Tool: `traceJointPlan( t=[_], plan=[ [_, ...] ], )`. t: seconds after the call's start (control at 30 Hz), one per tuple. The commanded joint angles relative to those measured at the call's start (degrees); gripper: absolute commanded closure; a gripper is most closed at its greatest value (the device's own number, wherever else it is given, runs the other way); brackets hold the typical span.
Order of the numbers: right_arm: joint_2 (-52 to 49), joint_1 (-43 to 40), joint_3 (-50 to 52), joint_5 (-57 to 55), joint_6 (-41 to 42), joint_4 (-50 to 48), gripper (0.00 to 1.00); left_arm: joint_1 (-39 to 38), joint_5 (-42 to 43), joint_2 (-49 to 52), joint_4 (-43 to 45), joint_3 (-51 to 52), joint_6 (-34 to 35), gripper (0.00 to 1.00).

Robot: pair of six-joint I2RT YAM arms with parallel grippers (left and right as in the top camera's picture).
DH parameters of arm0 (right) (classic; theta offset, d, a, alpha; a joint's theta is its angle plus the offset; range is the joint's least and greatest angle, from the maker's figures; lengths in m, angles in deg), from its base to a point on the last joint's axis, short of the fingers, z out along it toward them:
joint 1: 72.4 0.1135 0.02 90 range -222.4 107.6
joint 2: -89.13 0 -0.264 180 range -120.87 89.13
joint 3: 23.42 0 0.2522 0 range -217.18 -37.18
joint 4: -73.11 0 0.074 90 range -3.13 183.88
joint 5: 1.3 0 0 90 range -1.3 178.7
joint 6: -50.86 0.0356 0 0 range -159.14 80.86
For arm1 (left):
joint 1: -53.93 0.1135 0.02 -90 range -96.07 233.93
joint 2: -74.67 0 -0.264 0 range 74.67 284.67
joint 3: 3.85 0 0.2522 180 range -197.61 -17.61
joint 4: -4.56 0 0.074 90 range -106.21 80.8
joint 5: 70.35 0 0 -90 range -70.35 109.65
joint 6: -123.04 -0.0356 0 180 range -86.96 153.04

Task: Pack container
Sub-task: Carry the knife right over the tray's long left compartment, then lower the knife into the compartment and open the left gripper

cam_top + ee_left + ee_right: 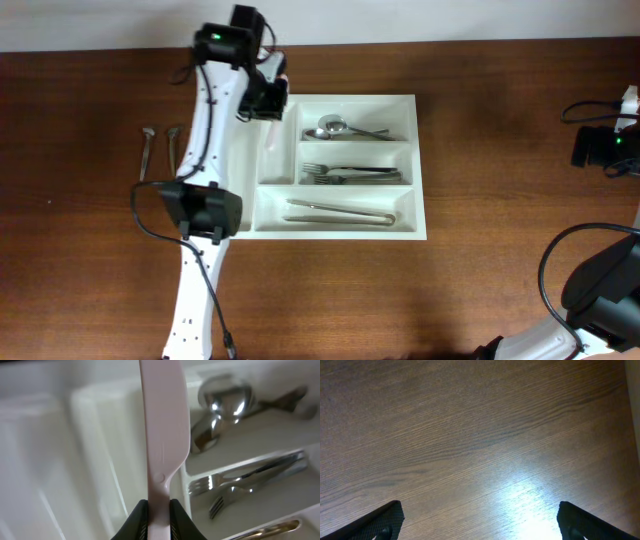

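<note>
**Ana:** Where is the large white plastic cutlery tray (421,170) with its five compartments?

**Ben:** It lies flat on the brown wooden table (500,300), near the middle. The three long compartments hold shiny metal spoons (340,127), metal forks (350,174) and long metal tongs (340,212).

**Ana:** And the left gripper (159,512)?

**Ben:** It hangs over the left part of the tray. Its two black fingers (137,520) pinch the handle of a flat pale pink plastic knife (164,425). The blade points away from the gripper, above a narrow upright compartment.

**Ana:** How will the tray handle, in his opinion?

**Ben:** He judges it light for its size, stiff and smooth. On the wood it can probably slide if the knife pushes against a wall. If it must be held, the outer rim is the best place, because the thin dividers give less grip.

**Ana:** And the knife?

**Ben:** It looks very light, thin and a little flexible. The grip low on the handle seems good, but the smooth plastic may turn between the fingers.

**Ana:** What does the right gripper (480,522) do?

**Ben:** Its fingers stand wide apart above bare wood, far from the tray, and hold nothing.
</note>
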Motion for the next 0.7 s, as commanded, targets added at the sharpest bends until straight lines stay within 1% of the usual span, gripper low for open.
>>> traceJointPlan(
  t=[0.0,0.2,0.43,0.67],
  plan=[
    [0.1,0.1,0.1,-0.3,0.3,0.0,0.01,-1.6,-3.5,0.4,-0.2,2.5,1.6,0.86],
    [0.1,0.1,0.1,-0.3,0.3,0.0,0.01,-1.3,-4.1,0.4,-0.2,4.5,5.3,0.85],
    [0.1,0.1,0.1,-0.3,0.3,0.0,0.01,0.2,-5.1,0.4,-0.2,8.4,5.4,0.84],
    [0.1,0.1,0.1,-0.3,0.3,0.0,0.01,-0.2,-5.1,0.4,-0.2,10.4,5.5,0.85]
  ],
)
